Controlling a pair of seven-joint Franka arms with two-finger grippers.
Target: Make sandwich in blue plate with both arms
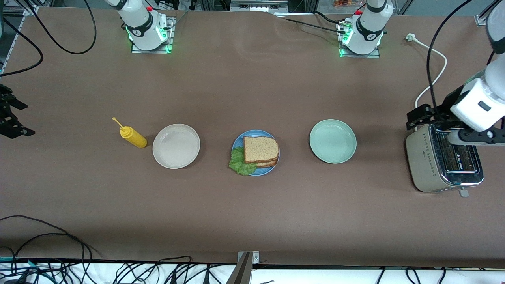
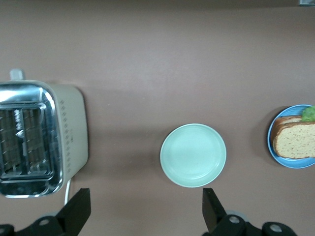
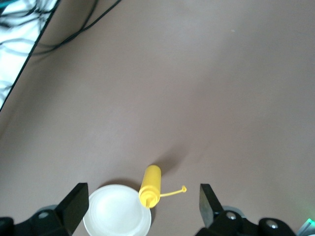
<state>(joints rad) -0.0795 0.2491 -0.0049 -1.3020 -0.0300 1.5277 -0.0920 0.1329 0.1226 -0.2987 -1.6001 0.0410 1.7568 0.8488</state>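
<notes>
The blue plate [image 1: 236,143] lies mid-table and holds the sandwich: two brown bread slices [image 1: 260,149] stacked, with a green lettuce leaf [image 1: 239,162] sticking out at the edge nearer the front camera. In the left wrist view the blue plate [image 2: 270,142], bread [image 2: 295,141] and lettuce [image 2: 310,114] show at the frame edge. My left gripper [image 1: 422,116] [image 2: 145,195] hangs open and empty over the toaster's end of the table. My right gripper [image 1: 19,118] [image 3: 141,190] is open and empty, high over the right arm's end of the table.
A pale green plate [image 1: 332,141] [image 2: 193,155] lies between the blue plate and a beige-and-chrome toaster [image 1: 442,161] [image 2: 44,137]. A beige plate [image 1: 176,146] [image 3: 117,211] and a standing yellow squeeze bottle [image 1: 133,136] [image 3: 150,186] are toward the right arm's end. Cables run along the front edge.
</notes>
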